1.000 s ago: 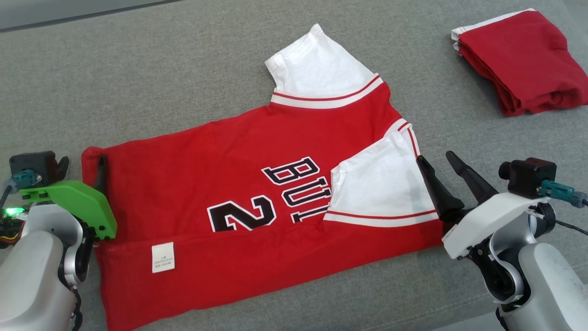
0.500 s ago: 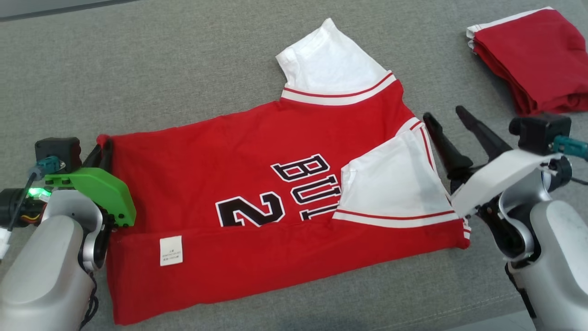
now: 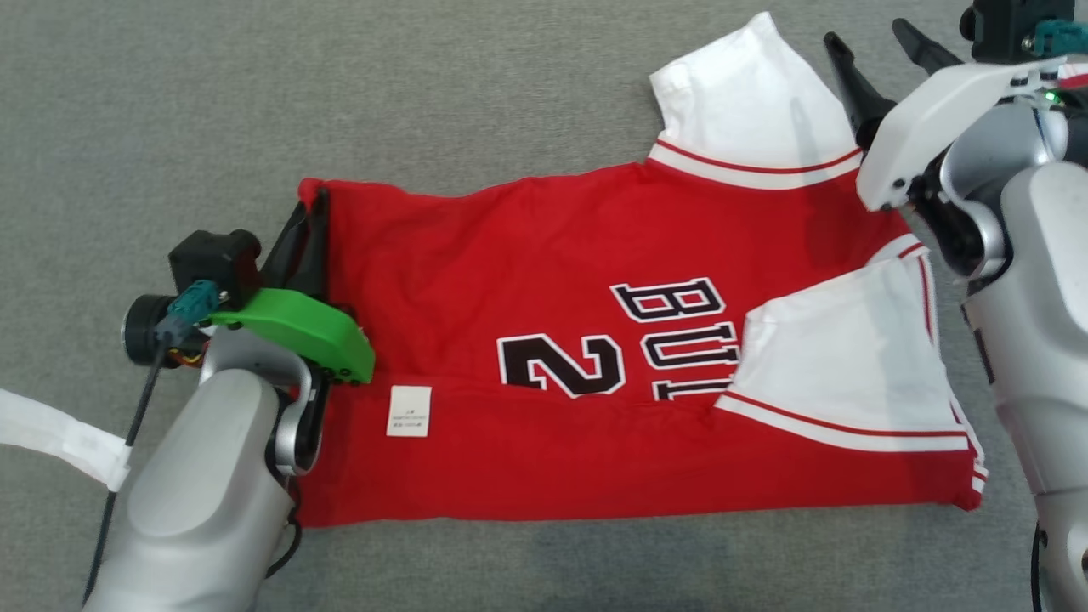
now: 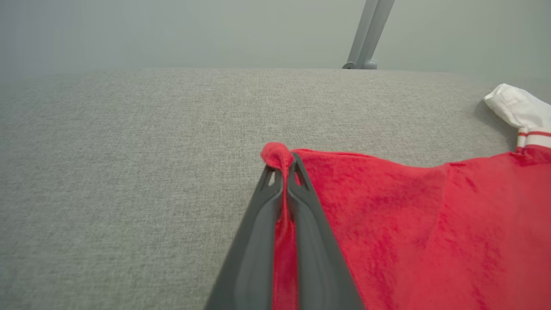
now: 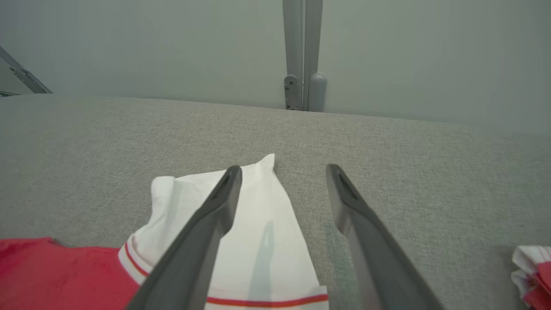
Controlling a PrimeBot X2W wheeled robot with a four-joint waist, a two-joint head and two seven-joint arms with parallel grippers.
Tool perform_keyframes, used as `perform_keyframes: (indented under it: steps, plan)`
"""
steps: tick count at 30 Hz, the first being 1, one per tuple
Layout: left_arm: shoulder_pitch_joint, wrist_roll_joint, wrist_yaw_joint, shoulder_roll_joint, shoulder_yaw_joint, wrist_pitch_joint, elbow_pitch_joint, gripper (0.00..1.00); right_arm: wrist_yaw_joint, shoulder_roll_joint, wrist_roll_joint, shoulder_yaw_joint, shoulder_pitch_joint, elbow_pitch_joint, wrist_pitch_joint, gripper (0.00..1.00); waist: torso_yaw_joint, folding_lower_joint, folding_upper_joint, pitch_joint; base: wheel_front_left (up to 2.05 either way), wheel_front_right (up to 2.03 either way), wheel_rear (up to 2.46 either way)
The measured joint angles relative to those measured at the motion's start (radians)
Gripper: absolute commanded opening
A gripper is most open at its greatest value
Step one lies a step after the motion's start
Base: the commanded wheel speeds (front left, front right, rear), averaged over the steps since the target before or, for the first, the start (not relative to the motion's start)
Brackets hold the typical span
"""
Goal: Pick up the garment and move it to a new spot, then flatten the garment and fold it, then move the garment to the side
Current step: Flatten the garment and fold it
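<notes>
on grey surface [image 3: 255, 102], red jersey [image 3: 552, 255] lying flat, near edge folded over. left gripper [image 3: 310, 221] clamped shut on far hem corner; right gripper [image 3: 863, 34] jaws wide apart, straddling edge of far white sleeve [image 3: 748, 110]. looks like the folding step; calls next for pinching that sleeve side, then lifting both ends together

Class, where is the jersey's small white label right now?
In the head view, the white label lies low on the red jersey, toward its left end, between the green wrist cover and the number 2.

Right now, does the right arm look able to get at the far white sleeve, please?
Probably yes: the right gripper hangs open right at the white sleeve, one finger over it, nothing between them.
</notes>
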Motion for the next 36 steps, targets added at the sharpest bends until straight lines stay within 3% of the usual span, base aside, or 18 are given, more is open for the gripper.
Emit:
perform_keyframes:
  steps: [9,18,19,20,21,22,23,31,36]
  plan:
    - [-0.035,0.012,-0.011,-0.1,-0.033,-0.054,0.007,0.0,0.0,0.007,-0.126,-0.021,-0.177,0.28,0.071,1.0,0.135,0.0,0.0,0.059,0.0,0.0,0.0]
    - [-0.054,0.017,-0.04,-0.125,-0.025,-0.076,0.062,0.0,0.0,0.019,-0.234,-0.065,-0.261,0.417,0.06,1.0,0.188,0.0001,0.0,0.114,0.0,0.0,0.0]
    - [-0.055,0.018,-0.041,-0.125,-0.023,-0.076,0.067,0.0,0.0,0.024,-0.24,-0.065,-0.266,0.424,0.057,0.94,0.186,0.0,0.0,0.115,0.0,0.0,0.0]
    - [-0.058,0.019,-0.043,-0.125,-0.02,-0.076,0.07,0.0,0.0,0.028,-0.241,-0.063,-0.271,0.432,0.057,0.58,0.183,0.0,0.0,0.115,0.0,0.0,0.0]
    - [-0.06,0.021,-0.044,-0.124,-0.018,-0.077,0.072,0.0,0.0,0.031,-0.241,-0.062,-0.275,0.439,0.057,0.37,0.179,0.0,0.0,0.115,0.0,0.0,0.0]
    - [-0.062,0.024,-0.044,-0.123,-0.015,-0.077,0.075,0.0,0.0,0.034,-0.242,-0.06,-0.281,0.446,0.056,0.29,0.175,0.0,0.0,0.115,0.0,0.0,0.0]
    - [-0.064,0.025,-0.045,-0.122,-0.012,-0.077,0.077,0.0,0.001,0.038,-0.242,-0.059,-0.284,0.452,0.055,0.0,0.17,0.0,0.0,0.115,0.0,0.0,0.0]
    - [-0.064,0.034,-0.048,-0.087,0.02,-0.08,0.082,0.0,0.001,0.067,-0.189,-0.024,-0.276,0.466,-0.023,0.0,0.124,0.0001,0.0,0.091,0.0,0.0,0.0]
    - [-0.03,0.038,-0.048,-0.057,0.052,-0.081,0.051,0.0,0.001,0.059,-0.1,0.049,-0.237,0.379,-0.1,0.0,0.089,0.0,0.0,0.052,0.0,0.0,0.0]
